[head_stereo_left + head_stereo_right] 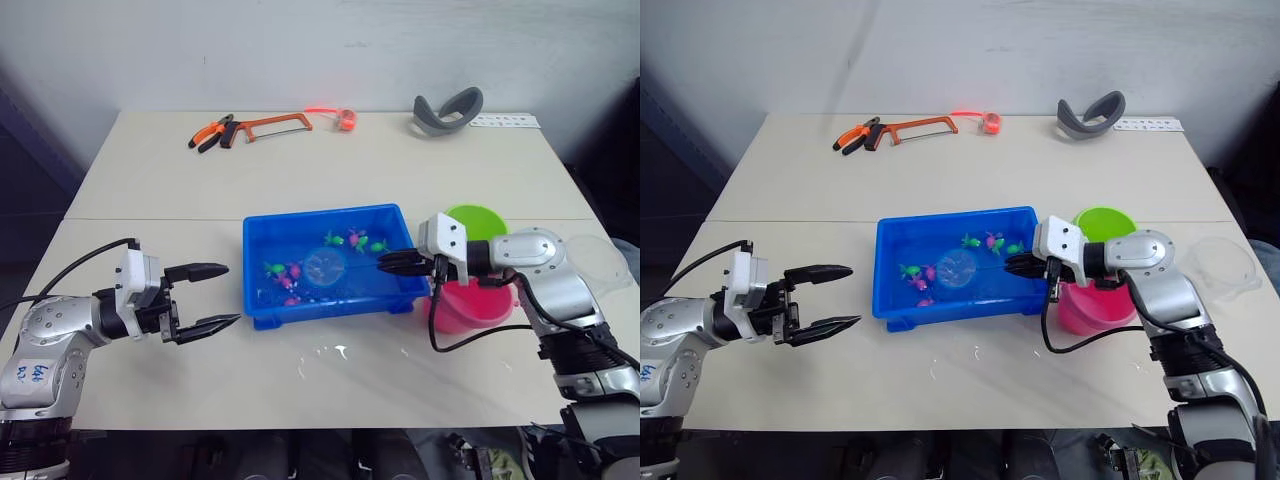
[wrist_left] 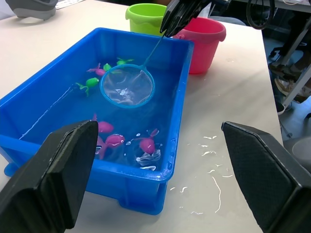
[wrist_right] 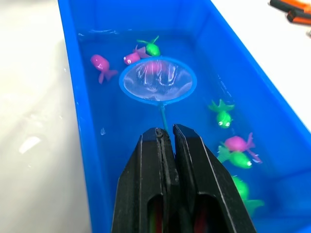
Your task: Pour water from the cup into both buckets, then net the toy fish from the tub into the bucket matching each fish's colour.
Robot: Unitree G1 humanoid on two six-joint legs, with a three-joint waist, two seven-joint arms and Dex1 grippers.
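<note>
The blue tub (image 1: 250,272) sits mid-table with water and several green and pink toy fish (image 1: 293,270) in it. My right gripper (image 1: 385,264) is shut on the thin handle of the net at the tub's right rim. The net's blue hoop (image 1: 325,267) lies low in the middle of the tub, with no fish visible in its mesh (image 3: 158,80). Right of the tub stand the green bucket (image 1: 478,220) and, nearer, the pink bucket (image 1: 470,305), partly behind my right arm. The clear cup (image 1: 1220,262) is at the far right. My left gripper (image 1: 232,294) hangs open and empty left of the tub.
Along the table's far edge lie orange pliers (image 1: 212,133), a hacksaw (image 1: 270,125), a small orange-red object (image 1: 345,118), a grey curved band (image 1: 448,110) and a white strip (image 1: 505,121). Water drops (image 1: 330,352) mark the table in front of the tub.
</note>
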